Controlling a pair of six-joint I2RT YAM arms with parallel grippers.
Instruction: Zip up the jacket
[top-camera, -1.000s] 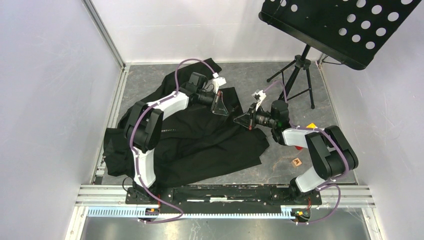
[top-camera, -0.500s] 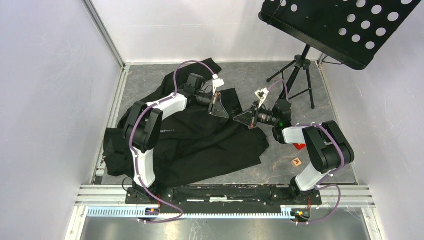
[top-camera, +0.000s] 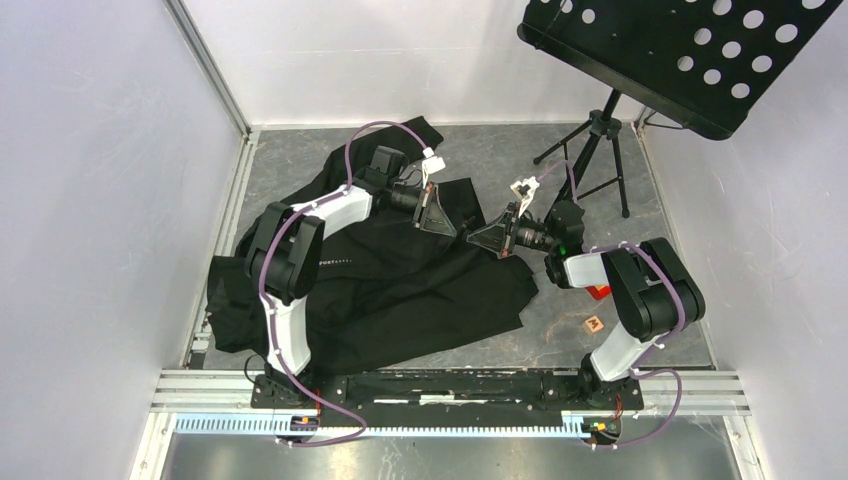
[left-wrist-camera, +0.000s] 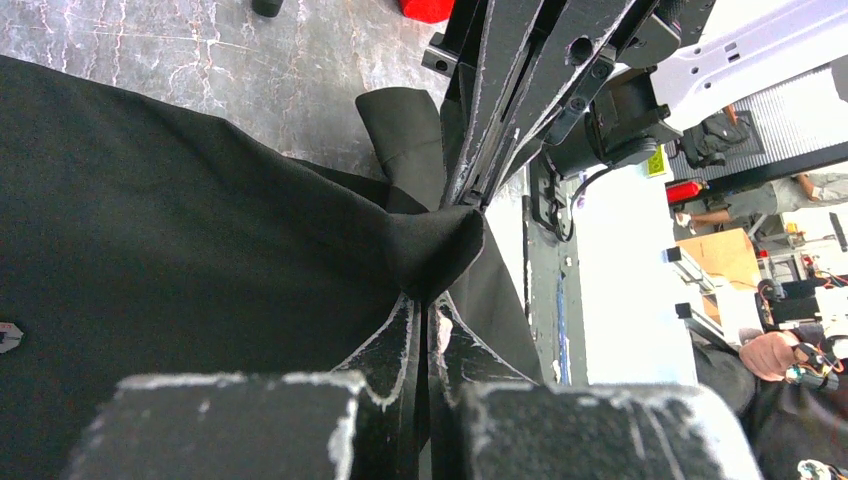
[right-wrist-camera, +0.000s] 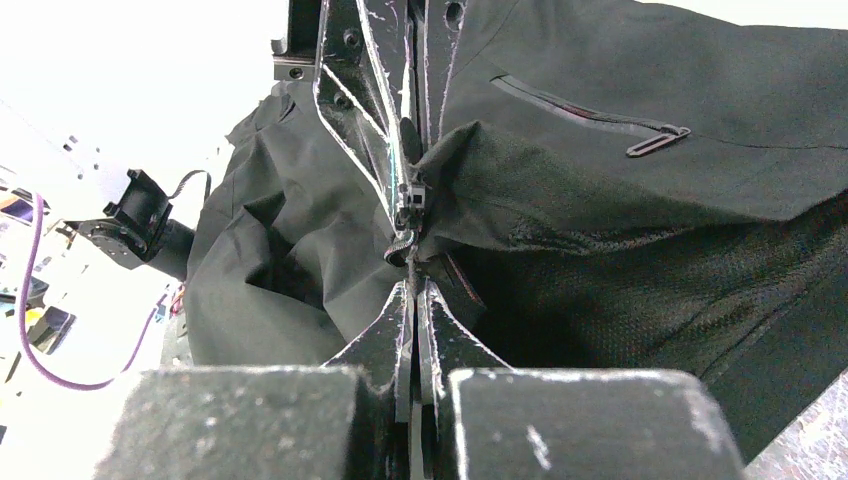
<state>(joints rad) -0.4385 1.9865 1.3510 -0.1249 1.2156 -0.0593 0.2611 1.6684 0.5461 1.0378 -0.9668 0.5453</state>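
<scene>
The black jacket lies crumpled on the grey floor at centre left. My left gripper is shut on a fold of the jacket's edge and holds it up. My right gripper faces it, tip to tip, and is shut on the jacket's edge right by the zipper slider. In the left wrist view my left gripper pinches the fabric, with the right gripper's fingers just beyond. In the right wrist view my right gripper pinches below the slider. A chest pocket zip shows on the jacket.
A black perforated music stand on a tripod stands at the back right. A small wooden block and a red object lie by the right arm. White walls close in on the left, back and right.
My right gripper has barely moved. The left gripper has shifted a little. Both stay shut on the jacket.
</scene>
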